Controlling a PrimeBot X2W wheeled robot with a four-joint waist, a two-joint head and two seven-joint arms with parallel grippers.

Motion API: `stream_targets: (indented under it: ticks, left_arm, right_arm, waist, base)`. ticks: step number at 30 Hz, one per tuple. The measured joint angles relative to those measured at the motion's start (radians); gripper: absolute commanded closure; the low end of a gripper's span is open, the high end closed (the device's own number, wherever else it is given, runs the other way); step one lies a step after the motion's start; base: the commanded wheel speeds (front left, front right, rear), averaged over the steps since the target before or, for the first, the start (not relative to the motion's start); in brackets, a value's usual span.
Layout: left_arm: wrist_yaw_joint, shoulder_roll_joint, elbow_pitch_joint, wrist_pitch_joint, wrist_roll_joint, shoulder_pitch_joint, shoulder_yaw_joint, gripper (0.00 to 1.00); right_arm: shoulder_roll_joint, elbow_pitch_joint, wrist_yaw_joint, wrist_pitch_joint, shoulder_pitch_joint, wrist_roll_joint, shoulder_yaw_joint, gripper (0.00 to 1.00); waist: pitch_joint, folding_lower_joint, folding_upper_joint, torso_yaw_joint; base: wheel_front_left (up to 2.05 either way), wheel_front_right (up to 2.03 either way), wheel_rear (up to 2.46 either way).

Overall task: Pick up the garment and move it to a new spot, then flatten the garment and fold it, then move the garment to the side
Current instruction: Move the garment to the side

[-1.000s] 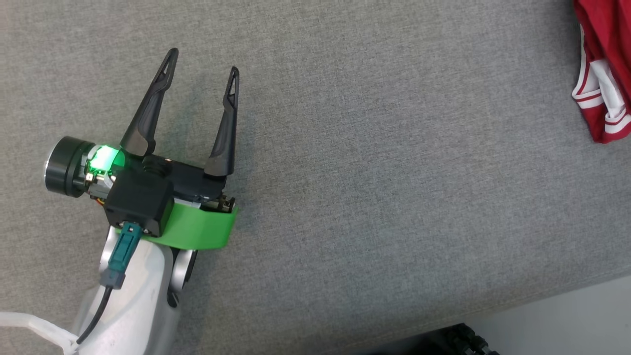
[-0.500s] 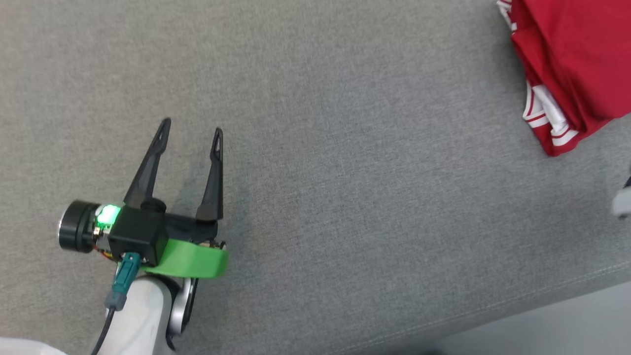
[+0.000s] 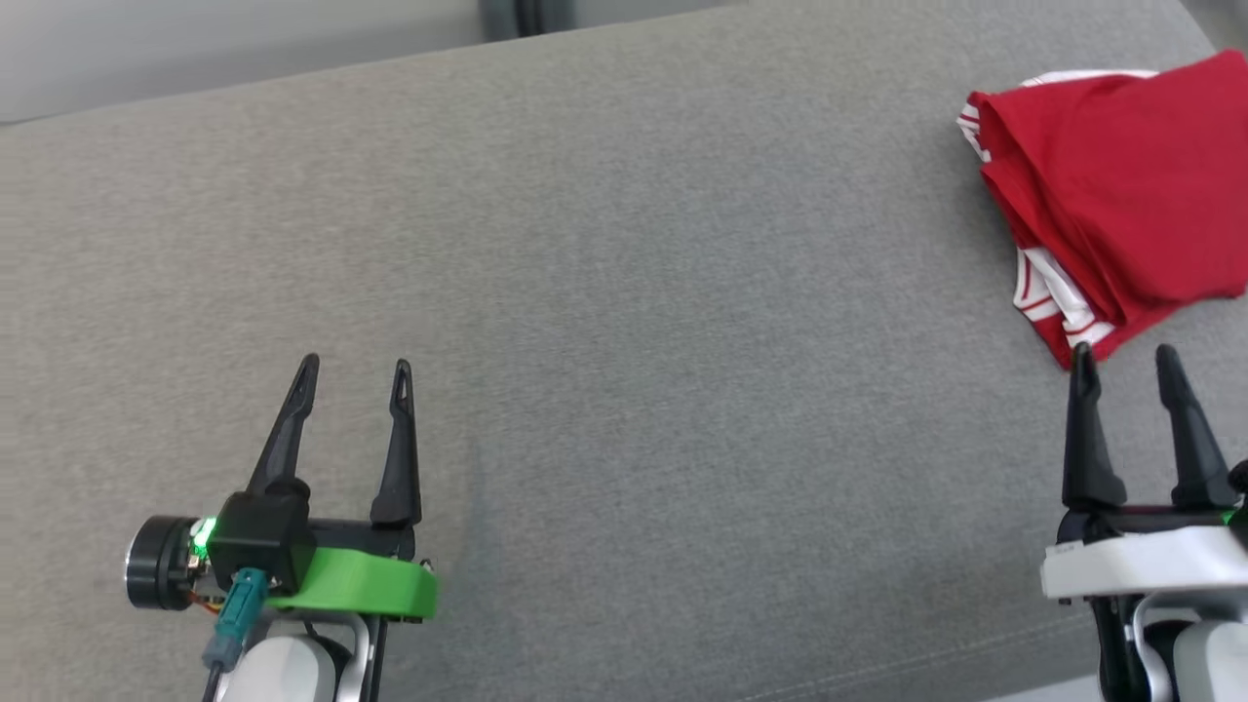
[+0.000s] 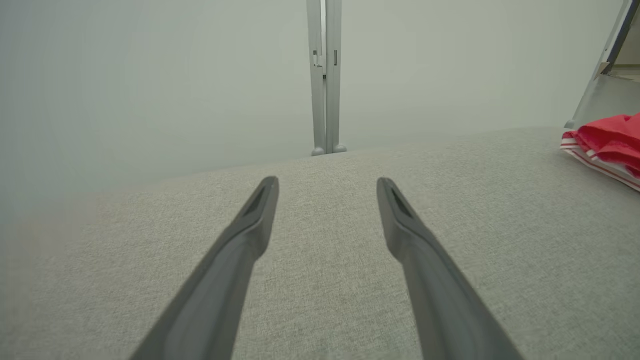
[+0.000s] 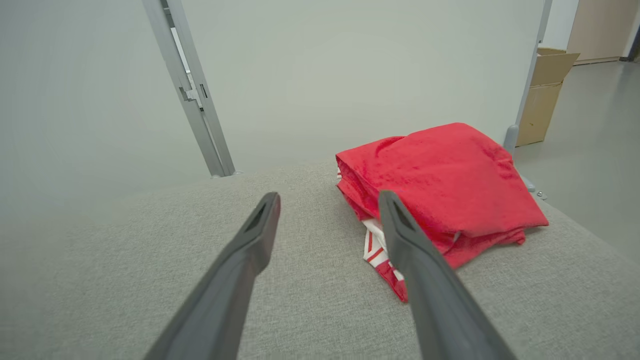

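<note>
The garment (image 3: 1121,195) is a red piece with white-striped trim, folded into a thick pile at the far right of the grey fabric surface (image 3: 634,292). It also lies at the right edge of the left wrist view as the garment (image 4: 607,145), and just ahead and right of the fingers in the right wrist view as the garment (image 5: 440,185). My left gripper (image 3: 354,369) stands open over bare fabric at the lower left, far from the pile. My right gripper (image 3: 1123,356) is open at the lower right, its tips just short of the garment's near corner, holding nothing.
A pale wall with a grey metal post (image 5: 192,95) runs behind the surface. A cardboard box (image 5: 545,95) stands on the floor beyond the garment. The surface's far edge (image 3: 292,83) and its near right edge (image 3: 1024,687) are in the head view.
The head camera has tilted up, so the far edge, more of the garment and my right gripper have come into view. Both grippers stay open.
</note>
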Motion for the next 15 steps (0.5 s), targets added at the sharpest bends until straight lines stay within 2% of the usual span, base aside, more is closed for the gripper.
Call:
stream_targets:
  ticks: [7,15]
  left_arm:
    - [0.01,0.0,0.054,-0.019,-0.02,0.04,0.019,0.0]
    - [-0.002,0.003,0.088,-0.029,-0.047,0.084,0.036,0.0]
  right_arm:
    - [0.015,-0.059,0.0,0.059,0.064,-0.029,0.035,0.0]
    - [0.017,-0.104,0.0,0.108,0.117,-0.063,0.048,0.0]
  waist:
    - [-0.058,0.0,0.0,0.077]
    - [-0.137,0.0,0.0,0.15]
  base:
    - [0.0,0.0,0.0]
    - [0.0,0.0,0.0]
